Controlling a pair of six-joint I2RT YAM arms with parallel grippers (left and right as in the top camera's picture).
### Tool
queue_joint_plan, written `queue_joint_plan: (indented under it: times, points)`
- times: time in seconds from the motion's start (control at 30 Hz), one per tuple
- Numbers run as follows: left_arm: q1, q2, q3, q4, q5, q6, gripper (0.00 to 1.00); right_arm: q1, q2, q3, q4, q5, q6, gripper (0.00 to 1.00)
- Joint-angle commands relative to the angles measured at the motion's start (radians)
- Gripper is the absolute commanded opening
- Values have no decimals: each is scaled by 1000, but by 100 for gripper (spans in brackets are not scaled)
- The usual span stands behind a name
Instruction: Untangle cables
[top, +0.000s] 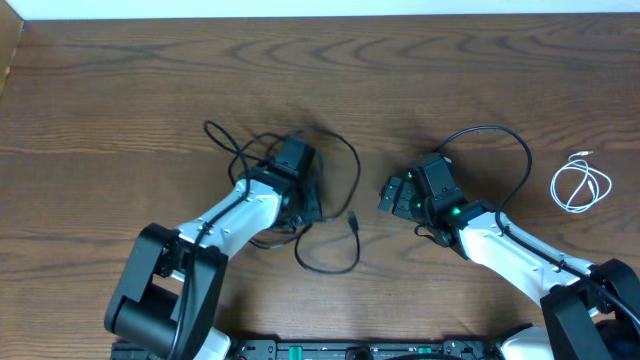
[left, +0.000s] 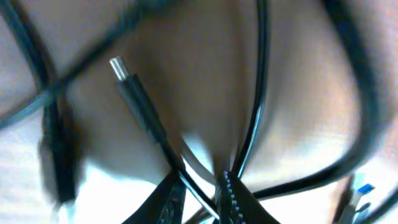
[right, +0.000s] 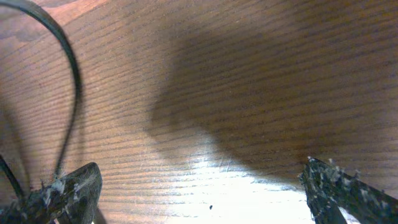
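- The black cables (top: 356, 178) lie in a loose tangle on the table (top: 450, 70), left of centre, with loops spreading out on all sides.
- One loop trails toward the near edge, and a small plug end (top: 354, 221) lies on the wood between the two arms.
- The left hand (top: 303, 190) sits right on top of this tangle.
- In the left wrist view, the left hand (left: 202, 186) is clenched nearly closed on strands of the black cables (left: 258, 93), which run down between its fingers (left: 233, 196).
- A black plug with a metal tip (left: 118, 65) sticks up and to the left just beyond the fingers; a blue-tipped plug (left: 364, 190) shows blurred at the lower right.
- The white cable (top: 557, 187) lies coiled by itself at the far right of the table, well apart from the tangle and both hands.
- The right hand (top: 388, 192) is near the middle of the table, just right of the tangle, pointing toward it.
- The right hand (right: 199, 193) is released, fingers spread wide over bare wood (right: 249, 74) and gripping nothing.
- A thin black cord (right: 73, 68) curves past its left finger.
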Motion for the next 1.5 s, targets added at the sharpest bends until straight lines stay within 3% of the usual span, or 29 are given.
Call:
queue_joint_plan:
  times: [0.0,0.1,0.13,0.2,0.43,0.5,0.57,0.63,0.97,1.07,1.3,1.47]
  points:
    - [-45,45,-46,-84,51,2,24,-2,-11,-2,-1,2,-16,99]
    - [-67,45,-46,-140,51,6,24,-2,-11,-2,-1,1,-16,99]
    - [-68,44,-46,-151,51,6,15,-2,-11,-2,-2,2,-16,99]
    - [-68,36,-42,-187,50,7,8,-2,-11,-2,-2,1,-16,99]
    - [-46,-88,23,-256,-46,43,8,-2,-11,-2,-2,1,-16,99]
    - [-36,-135,34,-252,-48,43,15,-2,-11,-2,-2,1,-16,99]
    - [-25,-179,37,-244,-48,40,35,-2,-11,-2,-2,1,-16,99]
    - [-19,-214,37,-236,-48,33,43,-2,-11,-2,-2,1,-16,99]
    - [-22,-219,26,-200,-48,-142,46,-2,-11,-2,-2,1,-16,99]
    - [-28,-209,21,-177,-48,-189,55,-2,-11,-2,-2,1,-16,99]
    - [-43,-202,21,-108,-53,-192,58,-2,-11,-2,-2,1,-16,99]
    - [-35,-202,21,-153,-222,-177,62,-2,-11,-2,6,-36,-31,99]
